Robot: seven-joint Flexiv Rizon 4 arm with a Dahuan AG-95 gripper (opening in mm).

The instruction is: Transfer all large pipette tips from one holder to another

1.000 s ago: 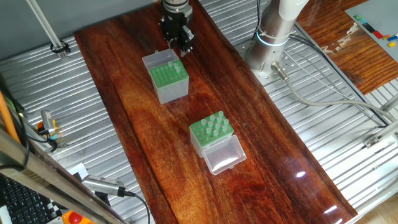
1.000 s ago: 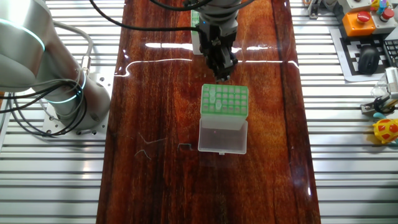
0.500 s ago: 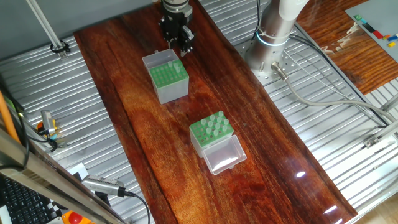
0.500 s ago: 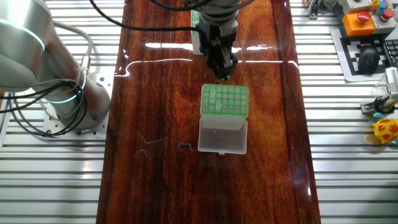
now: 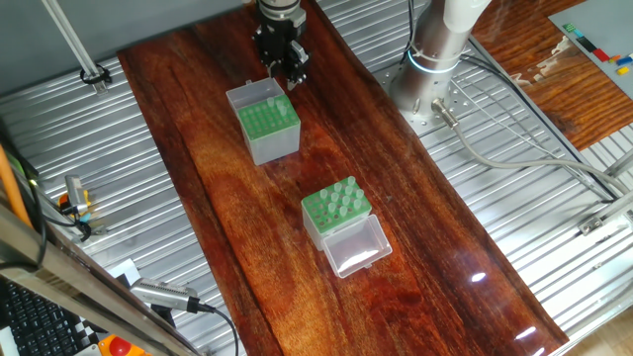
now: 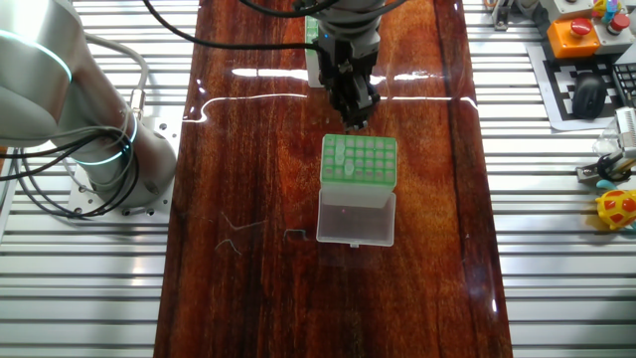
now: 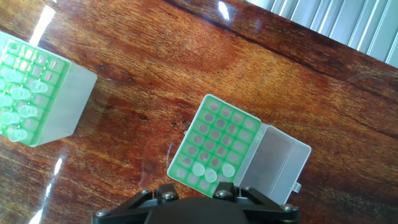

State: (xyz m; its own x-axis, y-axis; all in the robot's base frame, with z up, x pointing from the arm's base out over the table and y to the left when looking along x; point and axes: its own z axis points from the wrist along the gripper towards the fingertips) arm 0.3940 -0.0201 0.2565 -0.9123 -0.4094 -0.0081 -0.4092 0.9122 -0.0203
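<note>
The clear-sided holder (image 5: 334, 210) stands mid-board with its clear lid (image 5: 357, 247) folded out toward the camera, and several large pipette tips (image 5: 337, 201) stand in it. In the hand view it is at the left edge (image 7: 37, 93). The grey-sided box (image 5: 268, 126) stands farther back with its whitish lid (image 5: 251, 96) open. Three tips (image 7: 211, 172) sit near one end of its grid (image 6: 359, 163). My gripper (image 5: 287, 79) hangs above the board beside this box, fingers (image 6: 356, 117) parted with a gap between them. They hold nothing.
The arm's silver base (image 5: 436, 51) stands on the slatted metal table to the right of the wooden board (image 5: 227, 218), with cables (image 5: 514, 158) trailing from it. A control box (image 6: 576, 35) and a yellow toy (image 6: 618, 209) lie off the board.
</note>
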